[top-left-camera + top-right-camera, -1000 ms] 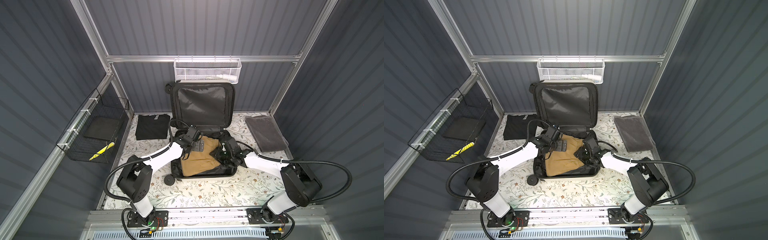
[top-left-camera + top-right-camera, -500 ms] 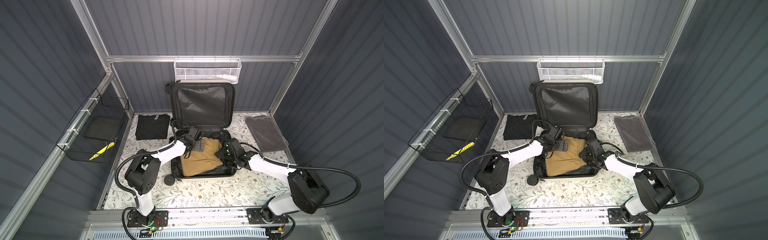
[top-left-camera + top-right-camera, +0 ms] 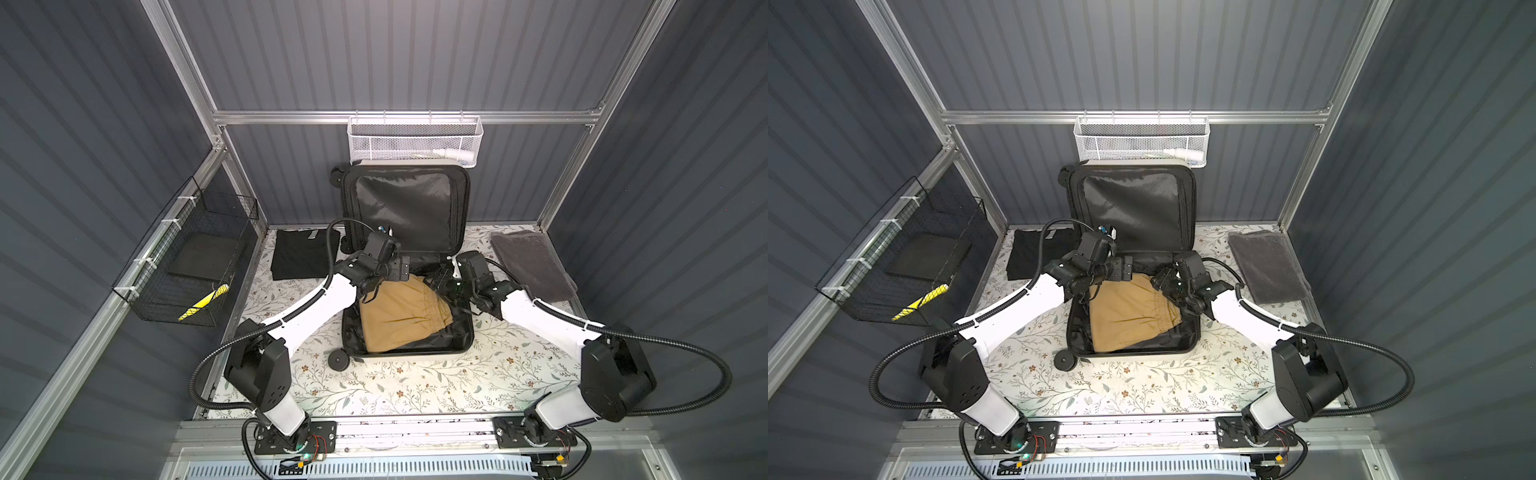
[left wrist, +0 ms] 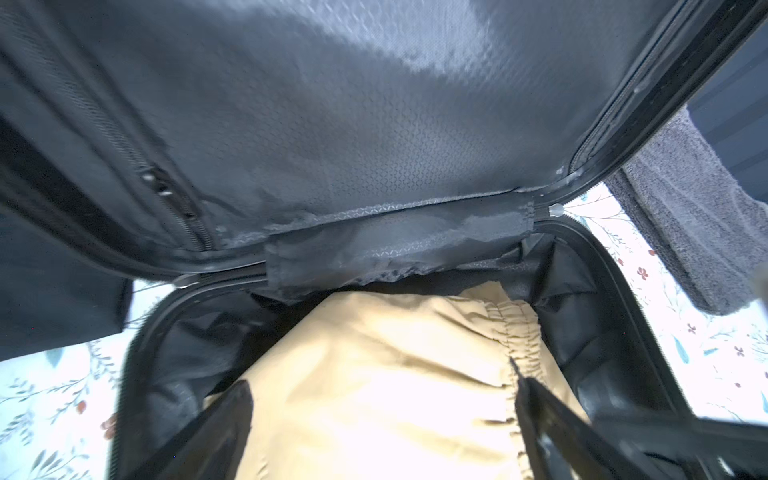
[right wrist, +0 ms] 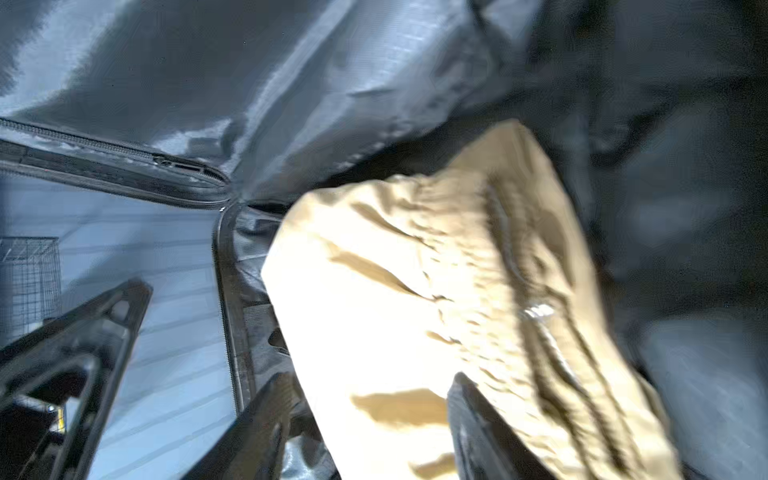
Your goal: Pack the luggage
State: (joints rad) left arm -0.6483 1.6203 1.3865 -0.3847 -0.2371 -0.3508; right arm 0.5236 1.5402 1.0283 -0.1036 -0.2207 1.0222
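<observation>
Now, floral mat (image 3: 415,386): bare at 6 o'clock of the luggage (image 3: 409,353); widest retreat room.
Tan garment (image 3: 401,316): lying skewed inside the lower shell, waistband near the 3 o'clock rim.
Right gripper (image 5: 372,378): at that waistband, jaws wider than a second ago, cloth apparently being let go.
Left gripper (image 4: 382,380): fully spread, empty, by the hinge.
Meaning: first item seemingly packed.
Lid (image 3: 405,208): upright at 12 o'clock, tight clearance.
Outside: black shirt (image 3: 301,259) at 10 o'clock, grey towel (image 3: 532,266) at 2.
</observation>
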